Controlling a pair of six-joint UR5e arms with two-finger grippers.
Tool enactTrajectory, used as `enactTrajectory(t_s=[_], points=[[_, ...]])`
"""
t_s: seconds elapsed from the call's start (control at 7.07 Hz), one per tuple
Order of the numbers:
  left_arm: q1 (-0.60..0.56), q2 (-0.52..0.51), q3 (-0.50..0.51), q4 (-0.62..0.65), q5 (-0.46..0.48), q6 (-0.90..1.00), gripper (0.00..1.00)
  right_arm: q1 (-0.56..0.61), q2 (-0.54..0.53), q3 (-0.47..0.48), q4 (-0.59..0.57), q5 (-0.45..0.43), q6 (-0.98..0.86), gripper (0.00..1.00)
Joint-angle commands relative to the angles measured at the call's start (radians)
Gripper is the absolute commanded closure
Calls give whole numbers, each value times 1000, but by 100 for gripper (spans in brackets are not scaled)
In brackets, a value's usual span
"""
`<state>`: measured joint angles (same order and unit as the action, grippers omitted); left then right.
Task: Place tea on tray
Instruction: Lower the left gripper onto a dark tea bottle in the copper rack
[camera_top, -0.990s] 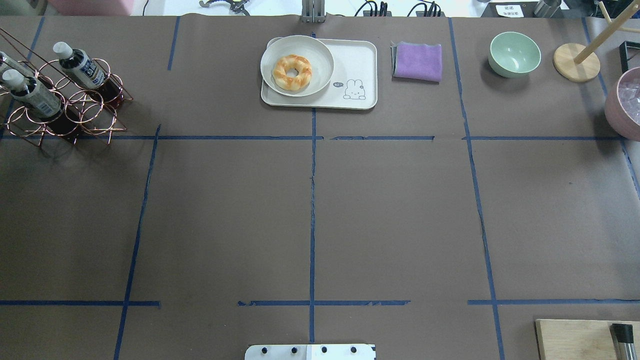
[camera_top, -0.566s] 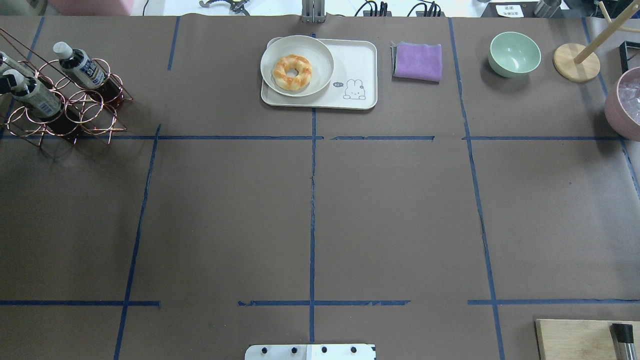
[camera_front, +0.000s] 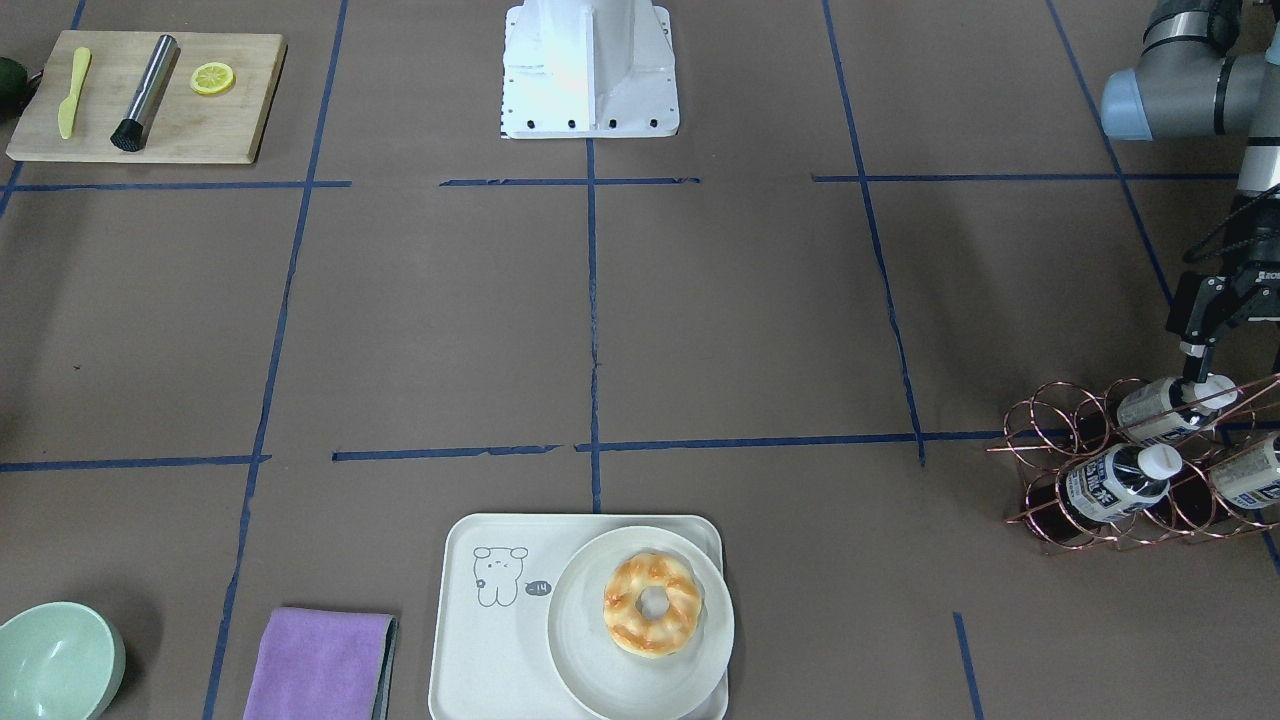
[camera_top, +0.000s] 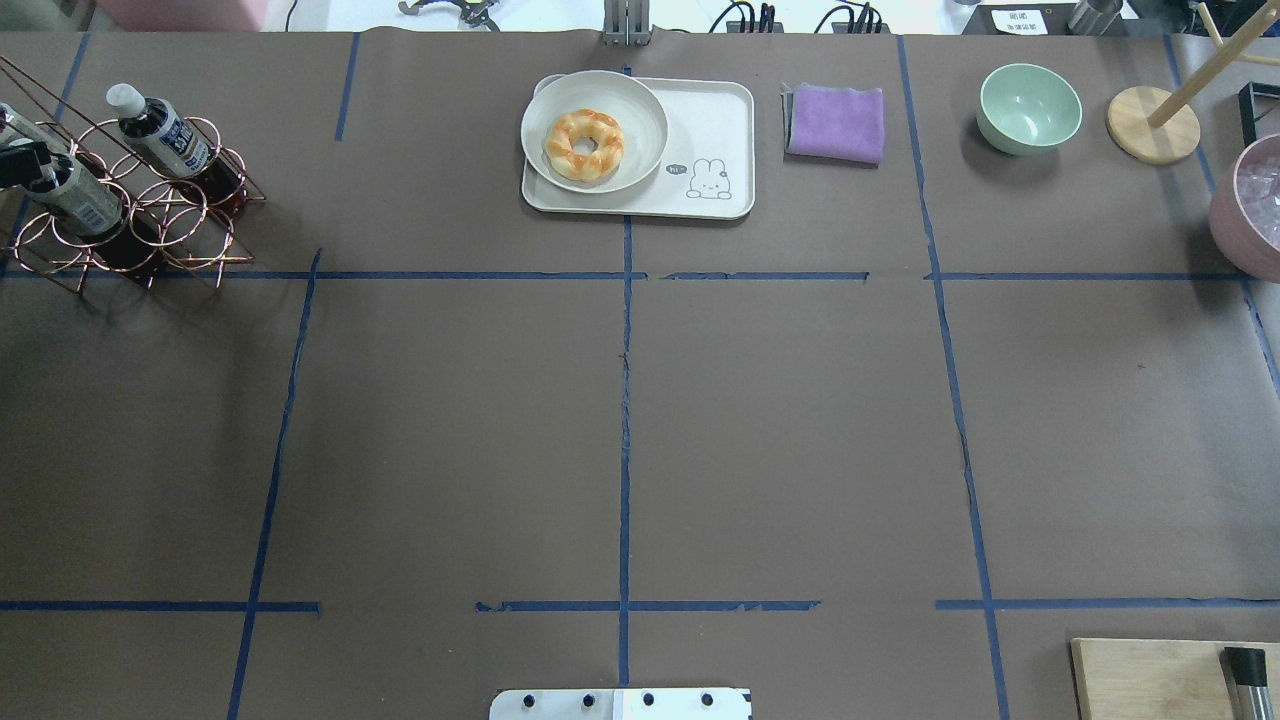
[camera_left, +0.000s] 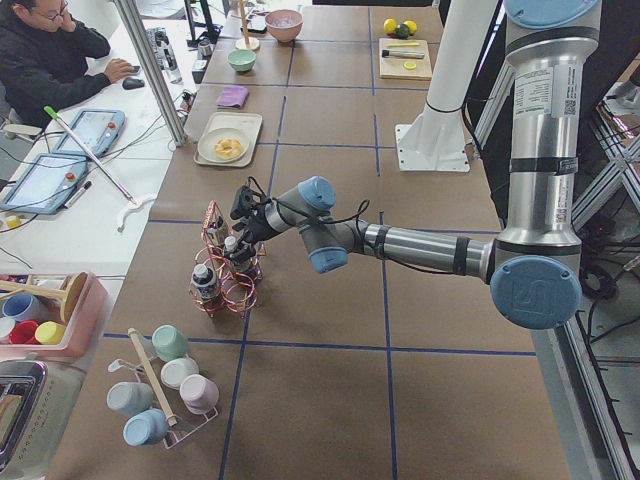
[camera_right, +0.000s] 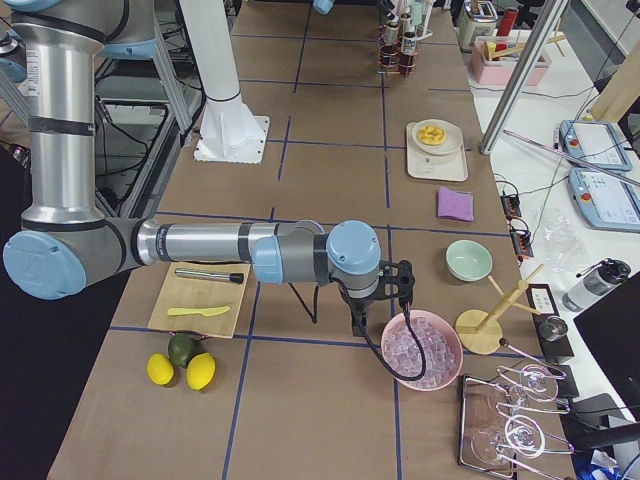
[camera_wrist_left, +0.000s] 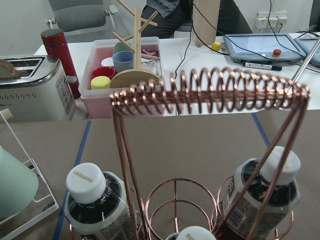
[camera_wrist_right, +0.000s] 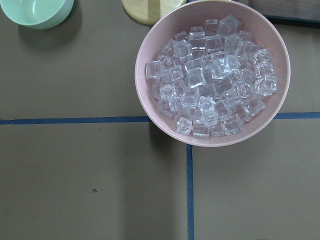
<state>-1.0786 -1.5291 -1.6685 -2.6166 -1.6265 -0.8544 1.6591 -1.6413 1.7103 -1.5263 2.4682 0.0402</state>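
Found the tea (camera_front: 1150, 412) standing upright in a ring of the copper wire rack (camera_front: 1050, 470) at the table's left end, white cap up, two more bottles beside it. Judged it liquid-filled, so fairly heavy for its size. Took the plastic as stiff-ish and smooth, likely slippery on the label. Would grip at the neck just under the cap, since wire hoops hid most of the body. Spotted the left gripper (camera_front: 1195, 365) just above that cap. Could not tell whether the jaws stood apart or together; possibly straddling the cap. Judged a pull straight up necessary to clear the ring and the coiled handle (camera_wrist_left: 210, 90) overhead. Saw bare brown table between rack and tray (camera_front: 490, 660), well apart. Noted the round plate (camera_front: 590, 670) with doughnut (camera_front: 652, 604) covering one side of the tray. Left only the rabbit-drawing side bare: narrow, raised rim to clear. Caught the right gripper (camera_right: 385, 295) far off over the pink ice bowl (camera_right: 420, 350); its jaws stood wide open.
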Motion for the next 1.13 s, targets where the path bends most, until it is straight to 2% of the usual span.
enactTrajectory(t_s=[0.0, 0.57, 0.99], points=[[67, -13, 4, -2, 61, 0, 9, -1, 0, 0, 0, 0, 0, 0], [71, 0, 7, -5, 62, 9, 21, -1, 2, 5, 0, 0, 1, 0], [68, 3, 3, -5, 54, 11, 24, 1, 0, 9, 0, 0, 3, 0]])
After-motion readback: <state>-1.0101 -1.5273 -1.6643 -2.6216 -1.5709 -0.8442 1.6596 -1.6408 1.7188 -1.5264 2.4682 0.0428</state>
